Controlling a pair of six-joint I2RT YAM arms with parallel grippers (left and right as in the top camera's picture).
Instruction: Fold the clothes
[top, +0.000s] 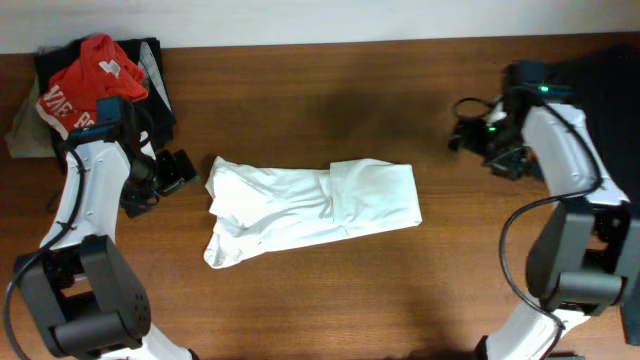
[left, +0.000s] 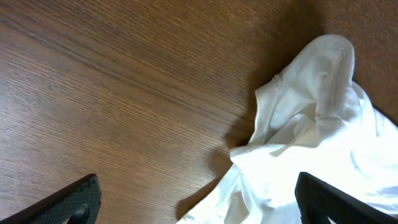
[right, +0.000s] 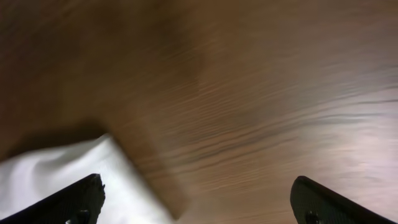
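White shirt (top: 310, 210) lies mid-bench (top: 330, 300), flattened into a long band, with the end nearest your left arm rumpled. Left fingers (left: 74, 199) are spread and empty just beside that rumpled end, likely lined up to take it. Right fingers (right: 74, 199) are spread and empty, apart from the other edge. Red garment (top: 95, 75) is piled at the far left corner, probably queued.

We see a brown wooden table (top: 300, 90) filling nearly all of the overhead view, its grain running along its length. In both wrist views we meet the same wood close up, the grain sharp on the left and blurred on the right. Along the overhead view's top edge, a pale strip (top: 350, 18) borders the table's far side
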